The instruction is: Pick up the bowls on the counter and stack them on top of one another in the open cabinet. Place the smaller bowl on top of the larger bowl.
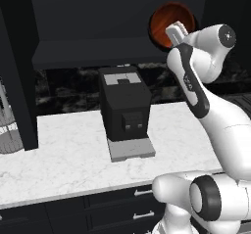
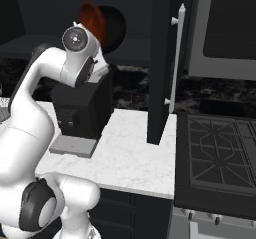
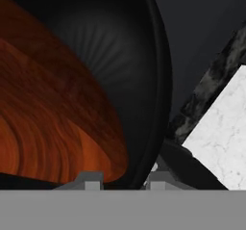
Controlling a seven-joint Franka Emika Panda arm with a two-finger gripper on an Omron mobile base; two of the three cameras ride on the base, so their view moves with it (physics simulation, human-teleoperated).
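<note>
The shallow reddish-orange smaller bowl [image 1: 169,25] sits nested inside the glossy black larger bowl [image 1: 192,18]. Both are tipped on edge, up in the air in front of the open black cabinet [image 1: 98,52], above its bottom board. My gripper [image 1: 175,32] reaches up to them from below and is partly open. In the hand view the orange bowl [image 3: 48,128] and the black bowl [image 3: 120,56] both pass between my fingertips [image 3: 91,181] of the gripper [image 3: 123,182]. From the right, the orange bowl [image 2: 92,19] and the black bowl [image 2: 114,28] show above my arm.
A boxy black coffee machine [image 1: 125,108] stands on the white marbled counter [image 1: 63,154] right below the cabinet. The cabinet's open door [image 2: 160,58] hangs to the right of the bowls. Further right is a black stove [image 2: 220,158]. A wire rack [image 1: 7,125] is at the far left.
</note>
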